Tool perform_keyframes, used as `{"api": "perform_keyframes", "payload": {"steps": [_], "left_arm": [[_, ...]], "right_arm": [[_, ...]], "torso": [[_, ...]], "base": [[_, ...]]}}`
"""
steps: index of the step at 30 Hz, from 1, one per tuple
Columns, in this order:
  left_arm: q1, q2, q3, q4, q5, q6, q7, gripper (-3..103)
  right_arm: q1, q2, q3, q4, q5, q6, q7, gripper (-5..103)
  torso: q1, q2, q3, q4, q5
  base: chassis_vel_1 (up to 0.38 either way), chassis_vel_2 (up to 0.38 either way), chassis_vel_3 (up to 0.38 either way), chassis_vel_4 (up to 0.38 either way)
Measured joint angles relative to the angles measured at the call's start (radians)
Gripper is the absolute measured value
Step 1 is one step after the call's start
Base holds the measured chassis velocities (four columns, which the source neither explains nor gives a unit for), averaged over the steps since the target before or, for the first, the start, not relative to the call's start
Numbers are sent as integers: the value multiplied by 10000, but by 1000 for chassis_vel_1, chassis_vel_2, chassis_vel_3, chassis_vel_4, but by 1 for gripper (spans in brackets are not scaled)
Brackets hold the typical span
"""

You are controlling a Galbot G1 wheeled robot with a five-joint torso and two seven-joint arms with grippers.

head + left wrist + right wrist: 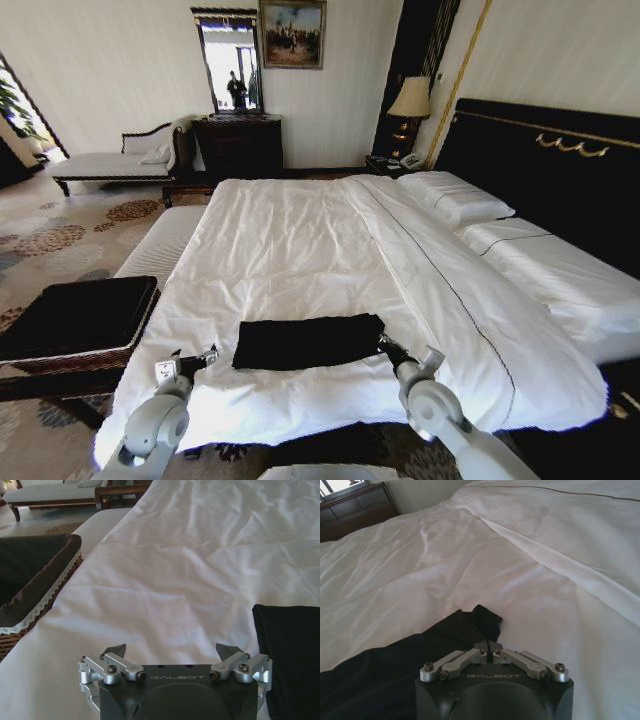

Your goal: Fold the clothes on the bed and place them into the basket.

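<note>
right gripper (pixel 488 647), marked "galbot", pinches the folded shirt's (pixel 308 341) corner on the bed (pixel 300 240); left gripper (pixel 172 652), fingers spread, hovers beside it.

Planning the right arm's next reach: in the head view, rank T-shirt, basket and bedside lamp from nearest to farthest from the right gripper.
1. T-shirt, touching the right gripper.
2. Basket, beyond the bed's left edge.
3. Bedside lamp, far by the headboard.

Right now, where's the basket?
In the head view the basket stands on a low wooden stand at the bed's left side, left of the folded T-shirt and nearest the open left tool.
</note>
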Motion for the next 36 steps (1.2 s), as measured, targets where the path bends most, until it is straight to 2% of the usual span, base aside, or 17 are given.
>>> {"api": "perform_keyframes", "payload": {"steps": [1,3,5,7,9,11,13,14,16,17,19,20,22,23,27,33,36], "left_arm": [[16,-8,-7,12,0,-27,7,100],[31,-16,-29,22,-1,-43,12,100],[48,-34,-79,32,-2,-78,16,100],[64,-58,-123,34,-3,-93,17,100],[72,-72,-137,31,-3,-95,17,100],[95,-93,-139,4,8,-95,17,100],[101,-112,-112,-23,58,-96,17,100],[101,-112,-112,-23,58,-96,17,100],[98,-145,-82,-61,89,-93,18,100],[98,-165,-75,-87,96,-82,17,100],[100,-190,-58,-130,103,-65,11,100],[100,-190,-58,-130,103,-65,11,100],[115,-210,-58,-167,107,-57,5,100],[125,-220,-70,-178,108,-55,2,100],[170,-237,-125,-215,110,-54,-5,100],[211,-271,-204,-219,109,-66,-14,100],[213,-277,-214,-210,111,-73,-17,100]], "right_arm": [[-66,-18,47,-67,-356,0,1,5],[-127,-36,104,-58,-618,1,3,5],[-132,-41,232,129,-798,18,7,16],[129,-29,432,284,-660,78,-14,27],[344,-27,519,319,-398,95,-41,27],[876,-96,556,298,442,1,-68,37],[1666,-215,345,45,1791,-419,-50,48],[1666,-215,345,45,1791,-419,-50,48],[2479,-270,41,-309,2992,-946,146,60],[2793,-280,-94,-453,3404,-1246,226,60],[3231,-281,-319,-682,3933,-1787,356,70],[3231,-281,-319,-682,3933,-1787,356,70],[3607,-250,-612,-917,4204,-2250,581,81],[3725,-225,-743,-1046,4217,-2364,643,81],[3979,-141,-1074,-1528,4008,-2442,653,96],[4277,-4,-1409,-2248,3700,-2402,359,102],[4408,29,-1524,-2467,3584,-2344,198,95]], "torso": [[0,0,0,0,-1],[0,0,0,0,-1],[0,0,0,-2,0],[0,1,0,-2,-3],[-1,1,0,0,-3],[0,0,0,2,-2],[0,0,1,0,-2],[0,0,1,0,-2],[0,0,1,3,0],[1,0,1,5,-1],[1,0,1,2,-1],[1,0,1,2,-1],[1,-1,1,-1,-3],[1,0,1,0,-2],[0,0,1,0,-2],[1,-1,1,0,-1],[1,0,1,-1,-2]], "base": [[0,0,0,0],[0,0,0,0],[0,0,0,0],[0,0,0,0],[0,0,0,0],[0,0,0,0],[0,0,0,0],[0,0,0,0],[0,0,0,0],[0,0,0,0],[0,0,0,0],[0,0,0,0],[0,0,0,0],[0,0,0,0],[0,0,0,0],[0,0,0,0],[0,0,0,0]]}}
